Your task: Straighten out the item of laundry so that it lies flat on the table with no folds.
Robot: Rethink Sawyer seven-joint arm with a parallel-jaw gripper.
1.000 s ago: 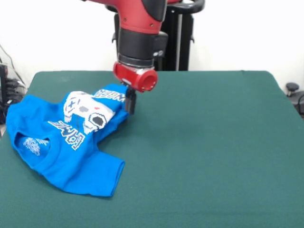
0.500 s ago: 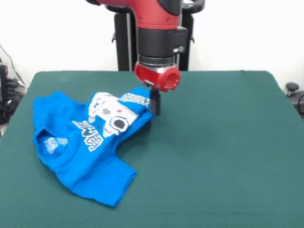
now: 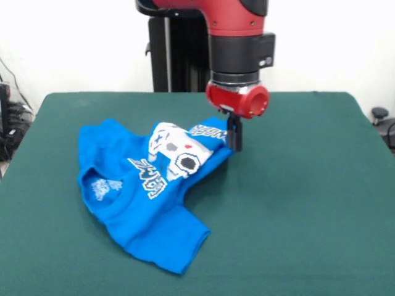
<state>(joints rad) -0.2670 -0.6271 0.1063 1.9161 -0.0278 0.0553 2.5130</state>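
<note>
- Green felt covers the desk (image 3: 296,203), which is far larger than the garment, so bare cloth is left to the right and near side for spreading.
- A blue T-shirt (image 3: 148,209) is found left of centre, crumpled, with its printed chest bunched up into a ridge and one sleeve thrown toward the near edge.
- The shirt's right-hand edge is raised slightly off the felt – it appears to be held there, since it meets the gripper (image 3: 234,137) directly.
- The dark fingers (image 3: 234,132) are seen together, apparently pinched on that blue edge; the pinch itself is partly hidden.
- A hold at the edge rather than the middle is judged sensible – the folds can be drawn out rightward.
</note>
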